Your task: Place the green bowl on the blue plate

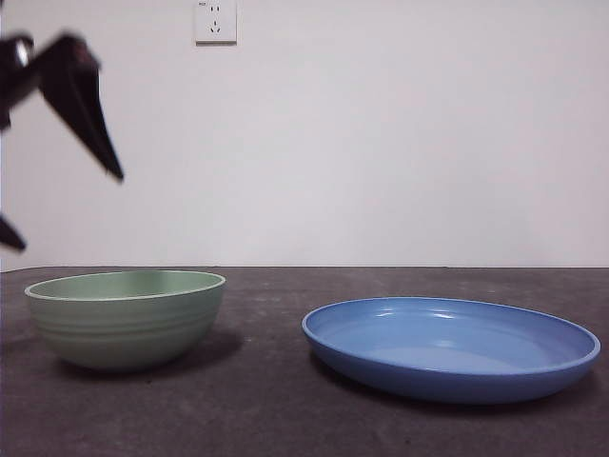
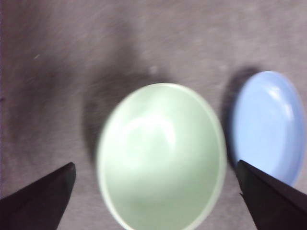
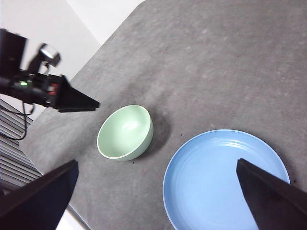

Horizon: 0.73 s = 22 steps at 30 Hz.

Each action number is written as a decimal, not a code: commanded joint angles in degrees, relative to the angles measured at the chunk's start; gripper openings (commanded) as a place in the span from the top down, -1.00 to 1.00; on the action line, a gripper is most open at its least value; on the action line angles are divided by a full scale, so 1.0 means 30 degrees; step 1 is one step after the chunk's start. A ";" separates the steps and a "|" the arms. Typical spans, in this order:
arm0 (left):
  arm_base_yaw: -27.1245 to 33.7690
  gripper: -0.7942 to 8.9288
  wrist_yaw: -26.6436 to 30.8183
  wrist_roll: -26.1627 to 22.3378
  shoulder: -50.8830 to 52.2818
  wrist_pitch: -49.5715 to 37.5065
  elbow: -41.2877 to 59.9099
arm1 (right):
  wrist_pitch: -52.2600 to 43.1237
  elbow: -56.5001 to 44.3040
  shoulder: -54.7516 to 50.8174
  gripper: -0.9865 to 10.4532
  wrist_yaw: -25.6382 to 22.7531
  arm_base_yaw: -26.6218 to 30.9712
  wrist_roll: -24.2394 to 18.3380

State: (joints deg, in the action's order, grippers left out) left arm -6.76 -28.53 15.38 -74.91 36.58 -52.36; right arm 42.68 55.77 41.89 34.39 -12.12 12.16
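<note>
The green bowl (image 1: 126, 318) stands at the lower left of the front view on the dark, grainy tabletop (image 1: 276, 400), apart from the wide glossy blue plate (image 1: 451, 347) at the lower right. The left tool (image 2: 153, 199) hangs above it with jaws wide open and empty; the right tool (image 3: 156, 191) waits open over the plate. The bowl looks stiff, light and probably smooth, so its thin rim seems the best hold, since the ridged wall curves away.

In the left wrist view, we see the green bowl (image 2: 160, 155) blurred and its near rim cut off by the picture edge. The blue plate (image 2: 268, 124) is partly cropped. In the front view, the left end effector (image 1: 57, 133) is blurred and cut off at the edge.
</note>
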 commanded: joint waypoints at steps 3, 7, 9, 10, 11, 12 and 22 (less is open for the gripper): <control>0.0160 -0.45 0.0182 -0.0481 -0.2412 -0.0452 -0.0423 | -0.0117 0.0306 0.0109 -0.15 0.0036 -0.0080 -0.0175; 0.0124 -0.45 0.0532 -0.0495 -0.3789 -0.0488 -0.0423 | -0.0117 0.0306 0.0109 -0.15 0.0036 -0.0080 -0.0211; 0.0087 -0.44 0.1151 -0.0627 -0.4284 -0.0481 -0.0423 | -0.0124 0.0306 0.0109 -0.15 0.0029 -0.0080 -0.0211; 0.0080 -0.44 0.1384 -0.0641 -0.4466 -0.0481 -0.0423 | -0.0124 0.0306 0.0109 -0.15 0.0029 -0.0080 -0.0211; 0.0066 -0.43 0.1537 -0.0634 -0.4648 -0.0481 -0.0423 | -0.0124 0.0306 0.0109 -0.15 0.0029 -0.0080 -0.0211; 0.0044 -0.42 0.1559 -0.0627 -0.4801 -0.0481 -0.0423 | -0.0124 0.0306 0.0109 -0.15 0.0029 -0.0080 -0.0219; -0.0852 0.16 0.1603 -0.0692 -0.5115 -0.0641 -0.0532 | -0.0153 0.0306 0.0109 -0.15 -0.0015 -0.0080 -0.0357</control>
State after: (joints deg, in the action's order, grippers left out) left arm -9.13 -23.92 14.24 -89.30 34.92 -52.77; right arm 42.65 55.77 41.89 34.35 -12.12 11.88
